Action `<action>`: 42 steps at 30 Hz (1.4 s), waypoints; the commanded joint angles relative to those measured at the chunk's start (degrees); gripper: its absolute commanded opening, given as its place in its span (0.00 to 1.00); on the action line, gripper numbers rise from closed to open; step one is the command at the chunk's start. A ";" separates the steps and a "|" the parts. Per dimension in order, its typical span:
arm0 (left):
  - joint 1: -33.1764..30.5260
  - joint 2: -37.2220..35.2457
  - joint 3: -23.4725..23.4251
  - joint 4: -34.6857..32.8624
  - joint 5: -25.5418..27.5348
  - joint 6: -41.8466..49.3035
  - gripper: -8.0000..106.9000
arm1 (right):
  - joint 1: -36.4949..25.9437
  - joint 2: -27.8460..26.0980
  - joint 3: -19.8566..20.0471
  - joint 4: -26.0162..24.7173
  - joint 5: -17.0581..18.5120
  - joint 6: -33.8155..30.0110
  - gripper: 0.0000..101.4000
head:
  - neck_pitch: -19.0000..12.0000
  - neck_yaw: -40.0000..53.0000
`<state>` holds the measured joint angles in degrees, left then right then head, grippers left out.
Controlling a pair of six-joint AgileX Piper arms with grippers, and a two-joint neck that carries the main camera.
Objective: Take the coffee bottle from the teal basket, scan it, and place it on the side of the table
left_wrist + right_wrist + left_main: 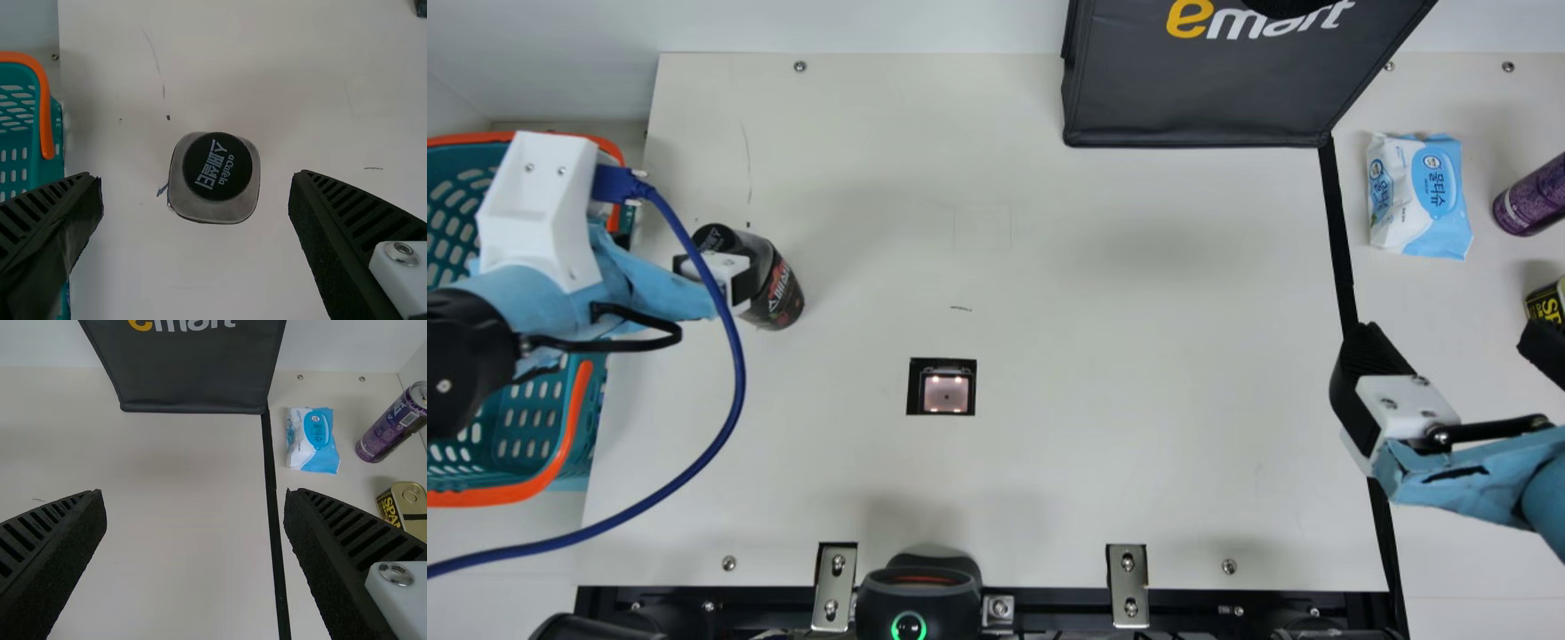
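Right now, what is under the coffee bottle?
The coffee bottle stands on the cream table, whose bare surface shows around it. The patch directly beneath is covered by its base, so any mark there is hidden.

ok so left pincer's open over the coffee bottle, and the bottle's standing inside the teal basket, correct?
Not inside the basket: the main view shows the coffee bottle standing on the table, beside the teal basket and clear of it. The rest is right: the left pincer is open over the bottle.
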<state>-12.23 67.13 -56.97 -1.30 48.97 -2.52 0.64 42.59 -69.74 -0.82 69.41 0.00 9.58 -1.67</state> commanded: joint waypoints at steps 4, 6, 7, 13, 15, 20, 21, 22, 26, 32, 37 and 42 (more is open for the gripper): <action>-0.40 0.96 1.71 -0.54 -2.75 0.39 0.85 | 0.00 0.00 0.00 0.00 0.00 0.00 0.94 | -1.66 0.09; -0.56 1.53 2.21 -0.43 -3.83 0.23 0.85 | 0.00 0.00 0.00 0.00 0.00 0.00 0.94 | -1.66 0.09; -0.63 1.82 2.42 -0.22 -4.35 0.07 0.85 | 0.00 0.00 0.00 0.00 0.00 0.00 0.94 | -1.66 0.09; -1.48 3.45 3.18 1.00 -6.65 -1.79 0.85 | 0.00 0.00 0.00 0.00 0.00 0.00 0.94 | -1.66 0.09; -1.82 3.87 3.36 1.28 -7.23 -2.47 0.85 | 0.00 0.00 0.00 0.00 0.00 0.00 0.94 | -1.66 0.09; -2.27 4.73 3.92 1.74 -8.83 -3.65 0.56 | 0.00 0.00 0.00 0.00 0.00 0.00 0.94 | -1.66 0.09; -2.40 4.86 4.04 1.97 -9.16 -4.00 0.50 | 0.00 0.00 0.00 0.00 0.00 0.00 0.94 | -1.66 0.09; -2.43 4.97 4.19 2.07 -9.51 -4.17 0.45 | 0.00 0.00 0.00 0.00 0.00 0.00 0.94 | -1.66 0.09; -2.76 5.00 4.66 2.64 -10.47 -5.13 0.21 | 0.00 0.00 0.00 0.00 0.00 0.00 0.94 | -1.66 0.09; -3.40 3.99 4.79 3.78 -9.86 -7.20 0.00 | 0.00 0.00 0.00 0.00 0.00 0.00 0.94 | -1.66 0.09; -4.35 2.71 3.76 5.43 -7.28 -10.81 0.00 | 0.00 0.00 0.00 0.00 0.00 0.00 0.94 | -1.66 0.09; -5.77 1.32 1.60 7.52 -2.89 -15.72 0.00 | 0.00 0.00 0.00 0.00 0.00 0.00 0.94 | -1.66 0.09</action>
<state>-17.79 68.71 -55.00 5.79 44.70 -16.59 0.64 42.59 -69.74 -0.82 69.41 0.00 9.58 -1.67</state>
